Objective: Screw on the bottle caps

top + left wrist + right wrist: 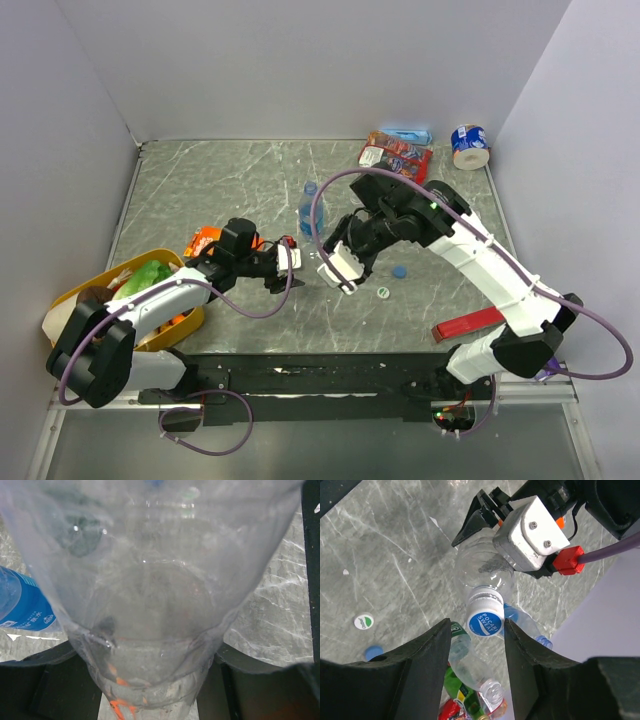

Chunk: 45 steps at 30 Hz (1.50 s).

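The left tool [150, 660] is clamped on the body of a clear bottle [481, 570] and holds it on its side above the surface [220, 190], near the middle, with the neck pointing toward the right arm. The bottle is colourless with no label on the part in view, and it fills most of the left wrist view, its wall blurred and glossy.

On the bottle's neck sits the cap [484, 621]. It has a white ribbed skirt and a blue top face printed in white. Whether it is threaded fully down cannot be told.

The right tool [478, 625] faces the cap head on. Its fingers [427, 655] are apart, one on each side of the cap. A gap shows at one side; the other finger is very close to the rim, and contact cannot be judged.

The water bottle [309, 208], clear with a blue label, stands upright just behind the two tools.

The blue cap [399, 270] and the white cap [383, 292], green in the centre, lie flat on the surface near each other, to the right of the right tool and apart from both bottles.
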### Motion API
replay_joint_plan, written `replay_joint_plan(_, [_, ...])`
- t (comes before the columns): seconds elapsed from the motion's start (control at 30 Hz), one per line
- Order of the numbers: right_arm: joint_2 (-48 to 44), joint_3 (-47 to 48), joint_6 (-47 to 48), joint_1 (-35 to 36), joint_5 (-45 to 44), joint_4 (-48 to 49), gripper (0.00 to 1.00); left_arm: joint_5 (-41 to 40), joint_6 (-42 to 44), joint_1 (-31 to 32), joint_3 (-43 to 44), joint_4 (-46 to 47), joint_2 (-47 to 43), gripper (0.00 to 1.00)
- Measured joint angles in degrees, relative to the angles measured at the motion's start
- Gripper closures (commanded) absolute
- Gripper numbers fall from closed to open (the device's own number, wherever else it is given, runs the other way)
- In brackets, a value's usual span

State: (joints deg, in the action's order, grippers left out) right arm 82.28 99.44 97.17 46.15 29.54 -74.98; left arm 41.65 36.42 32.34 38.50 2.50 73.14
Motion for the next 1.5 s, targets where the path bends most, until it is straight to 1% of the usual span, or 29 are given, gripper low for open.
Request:
replay_joint_plan(0.17, [0.4, -0.1, -0.5, 0.0, -0.7, 0.9, 0.53, 0.0, 0.0, 0.0, 0.0, 0.1, 0.0, 0.99])
replay_joint_plan(0.27, [0.8, -0.1, -1.3, 0.0, -1.0, 1.5, 0.6, 0.0, 0.0, 0.0, 0.0, 0.2, 0.0, 0.99])
replay_joint_plan(0.3, [1.0, -0.1, -1.6, 0.0, -1.0, 1.8, 0.64, 0.0, 0.0, 0.0, 0.0, 0.2, 0.1, 0.99])
replay_joint_plan(0.4, [1.6, 0.0, -2.7, 0.0, -1.3, 1.9, 0.69, -0.4, 0.0, 0.0, 0.0, 0.2, 0.5, 0.99])
replay_joint_plan(0.5, [3.2, 2.0, -4.5, 0.0, -1.7, 0.7, 0.74, -1.0, -0.5, 0.0, 0.0, 0.5, 0.6, 0.99])
replay_joint_plan(0.57, [4.7, 4.4, -6.6, 0.0, -2.1, -0.3, 0.75, -1.8, -1.6, 0.0, 0.0, 1.6, 0.6, 0.99])
replay_joint_plan(0.67, [7.0, 7.8, -11.7, -0.3, -3.0, -1.0, 0.77, -3.8, -4.4, 0.0, -1.2, 5.6, 0.6, 0.99])
replay_joint_plan(0.8, [12.4, 14.5, -21.3, -1.6, -3.1, -1.8, 0.78, -10.5, -11.2, 0.3, -4.6, 13.9, 0.1, 0.99])
replay_joint_plan(0.93, [21.2, 25.7, -34.1, -4.1, -2.1, -2.0, 0.78, -23.1, -18.3, 1.6, -6.1, 19.6, 0.1, 0.99])
replay_joint_plan(0.97, [23.3, 28.9, -37.9, -4.7, -1.7, -2.1, 0.78, -27.2, -19.8, 2.0, -6.2, 20.4, 0.2, 0.99])
replay_joint_plan(1.07, [28.9, 36.3, -48.9, -6.0, -0.7, -1.2, 0.79, -35.7, -23.8, 2.9, -6.2, 22.1, 0.7, 0.99])
replay_joint_plan(1.2, [32.2, 38.6, -59.6, -7.8, 0.9, 0.8, 0.79, -42.8, -27.2, 3.8, -6.2, 22.4, 1.9, 0.99])
replay_joint_plan(1.27, [32.7, 38.5, -62.9, -8.2, 1.1, 1.4, 0.78, -44.5, -28.3, 4.1, -6.2, 22.4, 2.4, 0.99])
replay_joint_plan(1.33, [32.8, 38.5, -64.7, -8.3, 1.1, 1.9, 0.74, -45.5, -29.2, 4.5, -6.2, 22.6, 2.5, 0.99])
replay_joint_plan(1.37, [32.8, 38.6, -65.1, -8.3, 1.1, 2.1, 0.66, -45.5, -29.5, 4.6, -6.2, 22.8, 2.5, 0.99])
replay_joint_plan(1.43, [32.8, 38.9, -65.8, -8.3, 1.1, 2.4, 0.46, -45.6, -30.3, 4.6, -6.2, 23.1, 2.4, 0.99])
replay_joint_plan(1.47, [32.7, 38.9, -65.9, -8.3, 1.1, 2.4, 0.31, -45.5, -30.5, 4.6, -6.2, 23.1, 2.4, 0.99])
replay_joint_plan(1.5, [32.7, 38.9, -66.2, -8.3, 1.1, 2.4, 0.27, -45.2, -30.9, 4.6, -6.2, 23.3, 2.4, 0.99])
